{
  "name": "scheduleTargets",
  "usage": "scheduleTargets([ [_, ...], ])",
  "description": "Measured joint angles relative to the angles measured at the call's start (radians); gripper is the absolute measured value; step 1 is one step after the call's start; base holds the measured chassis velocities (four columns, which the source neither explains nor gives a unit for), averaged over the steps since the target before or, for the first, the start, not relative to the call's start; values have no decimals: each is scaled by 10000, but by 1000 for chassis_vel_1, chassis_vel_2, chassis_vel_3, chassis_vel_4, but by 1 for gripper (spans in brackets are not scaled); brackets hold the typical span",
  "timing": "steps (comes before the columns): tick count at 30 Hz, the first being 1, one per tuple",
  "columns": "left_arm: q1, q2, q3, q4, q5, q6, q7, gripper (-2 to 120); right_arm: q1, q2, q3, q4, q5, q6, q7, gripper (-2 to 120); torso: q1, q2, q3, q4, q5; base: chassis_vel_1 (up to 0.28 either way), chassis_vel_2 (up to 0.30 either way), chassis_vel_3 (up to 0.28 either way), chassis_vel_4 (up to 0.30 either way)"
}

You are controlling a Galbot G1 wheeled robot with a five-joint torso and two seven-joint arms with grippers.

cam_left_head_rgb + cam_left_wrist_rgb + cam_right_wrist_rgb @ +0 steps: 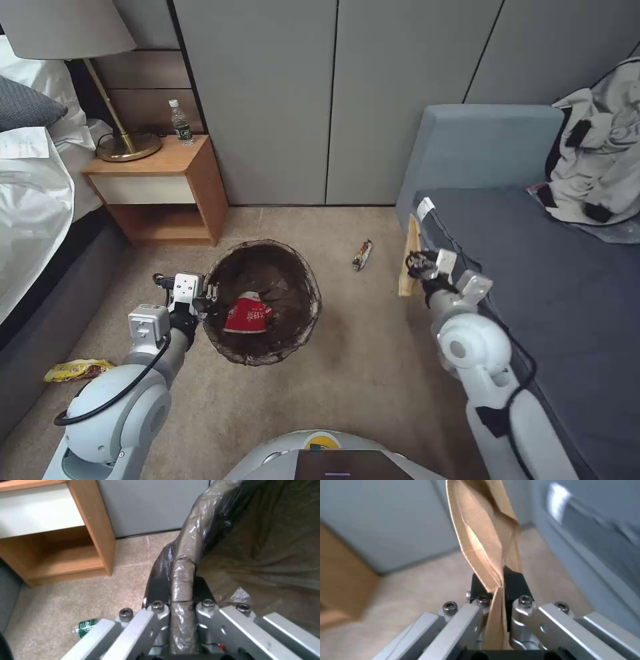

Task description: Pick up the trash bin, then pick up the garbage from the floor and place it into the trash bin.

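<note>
Here the left gripper (176,605) pinches the bin (261,303) by its rim above the carpet (360,373), a red cup (247,315) inside, while the right gripper (496,590) squeezes brown paper (486,535) beside the sofa (553,293).

Glossy crinkled plastic lines the trash bin (261,303); matt creased brown paper scrap (486,542); rough short-pile carpet floor (360,373).

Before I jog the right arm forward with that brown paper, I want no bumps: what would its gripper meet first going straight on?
Probably the grey cabinet doors. The right gripper, shut on the brown paper, points over open carpet alongside the sofa; depth is unclear.
</note>
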Motion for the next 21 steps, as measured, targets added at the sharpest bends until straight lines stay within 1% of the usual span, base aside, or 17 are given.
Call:
scheduleTargets([
  [2, 0, 15, -1, 0, -4, 2, 0, 3, 62, -135, -1, 225, 172, -90, -12, 0, 0, 0, 0, 2, 0, 0, 0, 0, 0],
  [4, 0, 43, -2, 13, -9, 8, -5, 3, 282, -629, -37, 818, 543, -329, -134, 0, 0, 0, 0, -1, 1, 0, 0, 0, 0],
  [6, 0, 47, -2, 14, -10, 10, -4, 3, 302, -670, -40, 863, 570, -348, -158, 0, 1, 0, 0, -1, 1, 0, 0, 0, 0],
  [7, 1, 67, 8, 36, -14, 30, -7, 3, 514, -1081, -71, 1271, 926, -522, -452, 0, 1, 0, 0, 0, 4, 0, 0, 0, 0],
  [9, -6, 76, 26, 79, -15, 44, -12, 3, 789, -1485, -166, 1616, 1344, -606, -801, 0, 0, 0, 0, 0, 2, 0, 0, 0, 0],
  [10, -12, 78, 35, 101, -13, 50, -18, 3, 933, -1655, -240, 1739, 1521, -612, -1011, 0, 0, 0, 0, -1, 1, 0, 0, 0, 0],
  [11, -12, 78, 35, 101, -13, 50, -18, 3, 933, -1655, -240, 1739, 1521, -612, -1011, 0, 0, 0, 0, -1, 1, 0, 0, 0, 0],
  [13, -27, 85, 68, 160, -8, 60, -21, 3, 1421, -1998, -511, 1951, 1987, -614, -1614, 0, 0, 0, 0, 0, 2, 0, 0, 0, 0],
  [14, -32, 86, 75, 169, -7, 62, -22, 3, 1482, -2028, -551, 1968, 2040, -614, -1710, 0, 0, 0, 0, 0, 1, 0, 0, 0, 0],
  [15, -39, 89, 110, 209, 3, 70, -24, 3, 1865, -2160, -780, 2023, 2240, -637, -2225, 0, 0, 0, 0, 0, 2, 0, 0, 0, 0],
  [16, -39, 89, 110, 209, 3, 70, -24, 3, 1865, -2160, -780, 2023, 2240, -637, -2225, 0, 0, 0, 0, 0, 2, 0, 0, 0, 0],
  [20, -46, 120, 149, 269, 23, 90, -26, 3, 2778, -2316, -1366, 2012, 2644, -807, -3027, 0, 0, 0, 1, 0, 2, 0, 0, 0, 0],
  [21, -46, 120, 149, 269, 23, 90, -26, 3, 2778, -2316, -1366, 2012, 2644, -807, -3027, 0, 0, 0, 1, 0, 2, 0, 0, 0, 0],
])
